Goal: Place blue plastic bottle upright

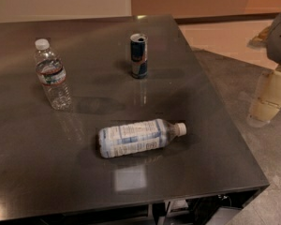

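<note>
Blue plastic bottle (pixel 136 138) lies on its side in front of the opened drink can (pixel 139 55), its label hiding the contents. Gripper (pixel 267 100) hangs well right of the can, empty; wide open.

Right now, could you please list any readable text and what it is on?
Label of the lying bluish plastic bottle: print too blurred to read.
Label of the upright clear plastic bottle: unreadable.
Blue-and-silver metal drink can: unreadable.
Tool, right of the dark table: no text visible.

Glossy table (pixel 210 163), blue plastic bottle (pixel 136 138), metal can (pixel 139 56), matt end effector (pixel 266 104) at right
</note>
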### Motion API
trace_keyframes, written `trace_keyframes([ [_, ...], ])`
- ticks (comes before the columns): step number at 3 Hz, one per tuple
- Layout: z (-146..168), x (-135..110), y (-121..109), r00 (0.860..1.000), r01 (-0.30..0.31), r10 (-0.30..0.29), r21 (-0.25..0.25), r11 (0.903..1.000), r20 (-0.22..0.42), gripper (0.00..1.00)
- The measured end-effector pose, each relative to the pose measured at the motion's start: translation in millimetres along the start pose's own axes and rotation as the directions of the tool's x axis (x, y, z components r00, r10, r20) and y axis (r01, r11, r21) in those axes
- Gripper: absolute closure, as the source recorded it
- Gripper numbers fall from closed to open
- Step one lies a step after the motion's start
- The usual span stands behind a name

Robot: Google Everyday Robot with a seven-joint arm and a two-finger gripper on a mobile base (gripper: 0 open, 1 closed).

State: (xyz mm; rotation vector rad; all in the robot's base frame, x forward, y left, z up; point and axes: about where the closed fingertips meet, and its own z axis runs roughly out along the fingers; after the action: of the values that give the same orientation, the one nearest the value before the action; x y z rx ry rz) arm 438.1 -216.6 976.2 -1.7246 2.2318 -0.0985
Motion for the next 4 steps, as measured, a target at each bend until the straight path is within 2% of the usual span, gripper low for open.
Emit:
trace_keyframes([
  [1, -2.3, -1.2, -0.6, 1.0, 0.001, -0.001, 0.01, 0.9999, 0.003, 0.17],
  [2, -4.6, -2.5, -1.2, 1.0, 0.002, -0.002, 0.02, 0.9998, 0.006, 0.16],
  [3, -6.8, -3.6, -1.6, 1.0, 0.003, -0.003, 0.029, 0.9996, 0.008, 0.0],
  [4, -6.8, -3.7, -1.6, 1.0, 0.003, -0.003, 0.029, 0.9996, 0.008, 0.0],
])
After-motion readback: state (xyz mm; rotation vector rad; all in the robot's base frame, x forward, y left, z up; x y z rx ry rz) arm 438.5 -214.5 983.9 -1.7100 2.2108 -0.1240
